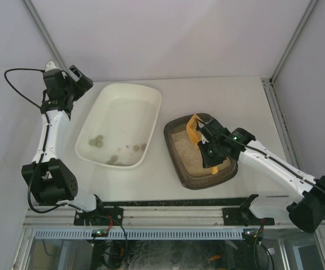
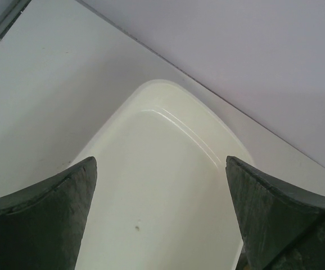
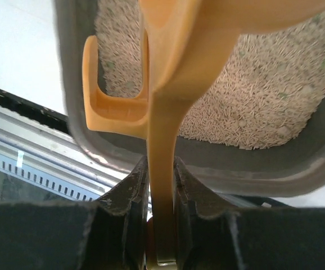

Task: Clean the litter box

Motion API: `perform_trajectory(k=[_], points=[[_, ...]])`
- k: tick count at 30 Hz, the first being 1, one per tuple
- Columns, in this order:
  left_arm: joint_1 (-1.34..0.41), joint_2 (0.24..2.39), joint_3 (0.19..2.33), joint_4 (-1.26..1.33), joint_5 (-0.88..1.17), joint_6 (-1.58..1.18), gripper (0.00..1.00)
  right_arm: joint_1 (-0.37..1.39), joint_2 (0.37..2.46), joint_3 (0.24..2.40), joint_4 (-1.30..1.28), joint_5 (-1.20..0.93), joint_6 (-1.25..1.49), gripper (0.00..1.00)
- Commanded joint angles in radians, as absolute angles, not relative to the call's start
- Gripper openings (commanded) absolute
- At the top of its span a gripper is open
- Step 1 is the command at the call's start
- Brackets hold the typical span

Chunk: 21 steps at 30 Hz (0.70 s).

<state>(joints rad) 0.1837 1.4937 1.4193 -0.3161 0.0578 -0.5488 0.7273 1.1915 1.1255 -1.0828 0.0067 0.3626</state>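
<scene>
**Left gripper spread at the white tub, right gripper pinching the scoop**

The left gripper [image 1: 75, 79] hung at the far left corner of the white tub [image 1: 157, 101], its fingers spread wide with nothing between them. Its wrist camera looked down past both fingers onto the tub's rounded corner [image 2: 168, 93]. Inside the tub, towards its near end, lay a scatter of small greyish clumps [image 1: 98, 142].

Just right of the white tub, close to it on the table [image 1: 219, 95], sat the litter box [image 1: 199, 183], a dark tray with pale litter [image 3: 252, 95] inside.

At the end of the litter box farther from the arm bases, on the side nearer the tub, was the yellow scoop [image 1: 194, 128]. The right gripper [image 1: 207, 140], right of the tub above the litter box, was pressed together on the scoop's handle [image 3: 162, 185], pinching it from both sides.
</scene>
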Motion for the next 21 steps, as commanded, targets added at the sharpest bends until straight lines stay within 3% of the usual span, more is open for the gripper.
perform_trajectory(k=[1,15,19,21], points=[[0.151,1.447,1.389,-0.268,0.077,-0.518,1.00,0.687,1.223,1.055,-1.007,-0.098,0.393,0.00],[0.094,1.392,1.280,-0.268,0.057,-0.502,1.00,0.664,1.270,0.912,-0.879,-0.132,0.391,0.00],[0.090,1.391,1.269,-0.255,0.049,-0.502,1.00,0.657,1.291,0.913,-0.857,-0.115,0.393,0.20],[0.090,1.394,1.271,-0.250,0.047,-0.503,1.00,0.650,1.289,0.923,-0.854,-0.094,0.398,0.44]])
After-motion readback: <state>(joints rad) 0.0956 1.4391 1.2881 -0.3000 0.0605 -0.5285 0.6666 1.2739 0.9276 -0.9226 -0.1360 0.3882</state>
